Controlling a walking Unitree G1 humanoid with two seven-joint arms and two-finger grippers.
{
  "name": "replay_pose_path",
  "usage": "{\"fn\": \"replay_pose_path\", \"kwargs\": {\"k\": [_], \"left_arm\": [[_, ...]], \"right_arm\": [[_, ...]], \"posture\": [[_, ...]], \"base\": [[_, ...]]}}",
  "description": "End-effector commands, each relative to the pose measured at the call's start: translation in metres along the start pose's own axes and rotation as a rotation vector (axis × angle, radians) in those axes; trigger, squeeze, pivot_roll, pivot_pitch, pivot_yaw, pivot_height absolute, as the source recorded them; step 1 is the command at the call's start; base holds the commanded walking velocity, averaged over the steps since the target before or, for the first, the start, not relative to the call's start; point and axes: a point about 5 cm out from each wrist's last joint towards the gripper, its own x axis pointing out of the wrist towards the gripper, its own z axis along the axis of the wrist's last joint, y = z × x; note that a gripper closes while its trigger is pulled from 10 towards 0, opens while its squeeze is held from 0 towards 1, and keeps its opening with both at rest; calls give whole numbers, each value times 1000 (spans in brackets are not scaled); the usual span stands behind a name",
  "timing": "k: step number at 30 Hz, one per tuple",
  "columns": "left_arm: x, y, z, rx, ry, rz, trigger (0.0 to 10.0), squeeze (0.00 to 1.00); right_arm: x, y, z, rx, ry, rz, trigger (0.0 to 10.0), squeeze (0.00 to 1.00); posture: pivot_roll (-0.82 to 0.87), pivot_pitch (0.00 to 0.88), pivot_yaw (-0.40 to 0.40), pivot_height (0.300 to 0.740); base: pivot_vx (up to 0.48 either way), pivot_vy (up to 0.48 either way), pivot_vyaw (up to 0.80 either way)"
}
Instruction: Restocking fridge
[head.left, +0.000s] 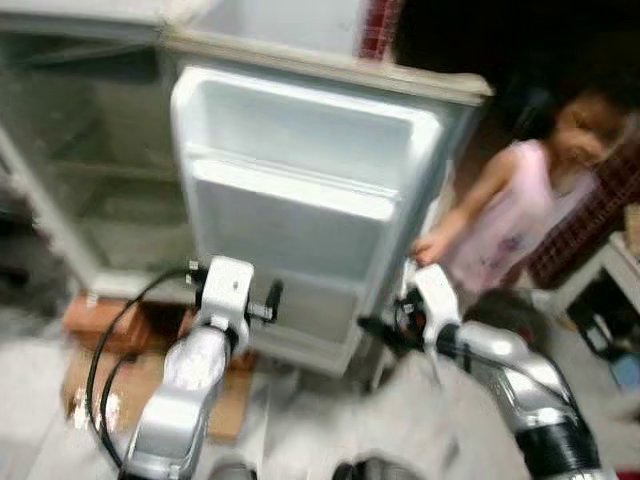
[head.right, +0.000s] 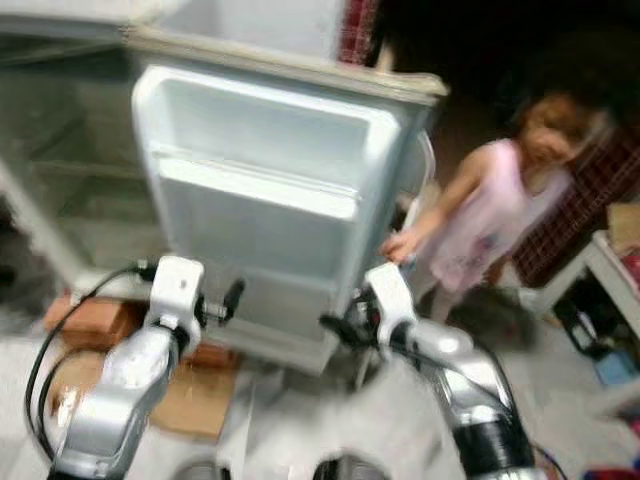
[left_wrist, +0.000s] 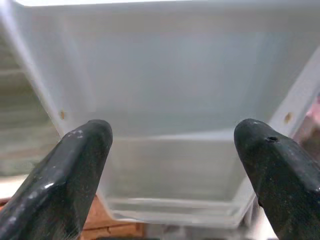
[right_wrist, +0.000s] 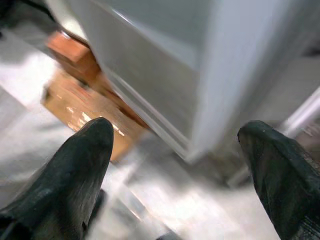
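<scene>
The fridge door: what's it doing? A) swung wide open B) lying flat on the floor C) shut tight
A: the fridge door stands swung open, its white inner shelves facing the camera, with the left gripper and right gripper both open near it.

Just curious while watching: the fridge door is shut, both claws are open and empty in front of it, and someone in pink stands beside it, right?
Not quite: the fridge door is swung open, as the left eye view shows. The left claw and right claw are indeed open and empty, and a person in pink stands beside the door.
</scene>
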Motion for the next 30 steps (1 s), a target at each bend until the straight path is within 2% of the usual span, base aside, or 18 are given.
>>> {"fn": "replay_pose_path", "kwargs": {"k": [1, 4, 7, 8, 9, 11, 14, 17, 22, 25, 30], "left_arm": [[-2, 3, -7, -7, 27, 18, 10000, 0], [-2, 5, -6, -23, 20, 33, 10000, 0], [-1, 11, -5, -27, 13, 80, 10000, 0], [-1, 11, -5, -27, 13, 80, 10000, 0], [0, 17, -4, -35, 11, 131, 10000, 0], [0, 21, -3, -53, 3, 156, 10000, 0], [-1, 25, -2, -71, -12, 176, 10000, 0], [-3, 29, -3, -92, -13, 197, 10000, 0], [-2, 26, -4, -110, -4, 198, 10000, 0], [-2, 25, -5, -109, 6, 204, 10000, 0], [-5, 37, -14, -134, 63, 330, 10000, 0]], "right_arm": [[2, -5, 9, -9, -16, -44, 10000, 0], [3, -11, 14, -7, -52, -97, 10000, 0], [6, -15, 33, 25, -178, -169, 10000, 0], [6, -15, 33, 25, -178, -169, 10000, 0], [7, -13, 46, 49, -256, -191, 10000, 0], [7, -12, 53, 53, -307, -207, 10000, 0], [7, -11, 58, 49, -336, -222, 10000, 0], [8, -10, 66, 57, -400, -260, 10000, 0], [13, -2, 77, 54, -467, -270, 10000, 0], [14, 0, 79, 53, -480, -274, 10000, 0], [15, -5, 93, 57, -534, -303, 10000, 0]], "posture": [[37, 0, -34, 740], [38, 0, -33, 740], [36, 0, -32, 740], [36, 0, -32, 740], [38, 0, -32, 740], [41, 0, -34, 740], [41, 0, -36, 740], [44, 0, -38, 740], [47, 0, -40, 740], [47, 0, -40, 740], [49, 0, -43, 740]], "base": [[0, 0, 0], [0, 0, 0], [0, 0, 0], [0, 0, 0], [0, 0, 0], [0, 0, 0], [0, 0, 0], [385, 0, 156], [371, 0, 451], [0, 0, 0], [0, 0, 0]]}}
